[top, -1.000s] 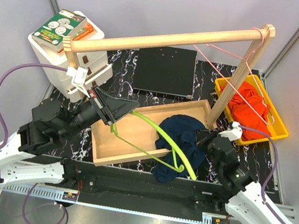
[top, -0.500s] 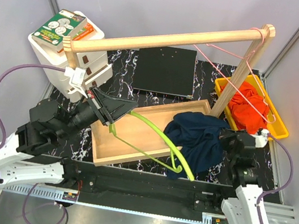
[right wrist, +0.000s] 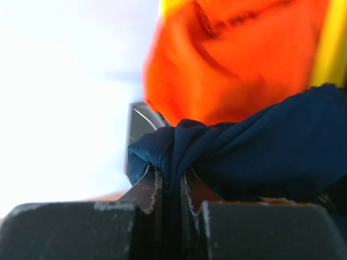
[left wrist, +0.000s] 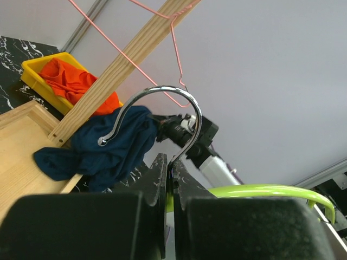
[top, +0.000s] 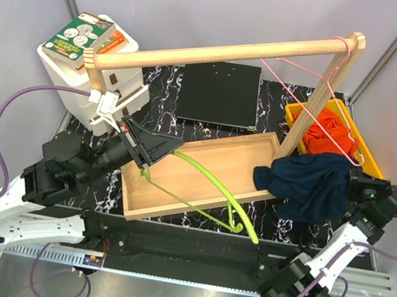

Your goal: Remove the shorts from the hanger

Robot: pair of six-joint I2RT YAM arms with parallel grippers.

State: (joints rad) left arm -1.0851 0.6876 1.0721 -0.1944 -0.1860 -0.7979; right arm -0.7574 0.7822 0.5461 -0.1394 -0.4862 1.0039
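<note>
- Navy shorts [top: 306, 188]: hanging bunched in the air at the bench's [top: 282, 102] right side, between the wooden tray [top: 174, 204] and the yellow bin [top: 368, 175], well apart from the green hanger [left wrist: 271, 190].
- Right tool [right wrist: 171, 185]: pinching a gathered fold of the navy shorts.
- Orange shorts [top: 329, 134]: lying crumpled inside the yellow bin.
- Left tool [left wrist: 169, 162]: pressing together on the neck of the green hanger's chrome hook, holding the hanger slanting over the wooden tray.
</note>
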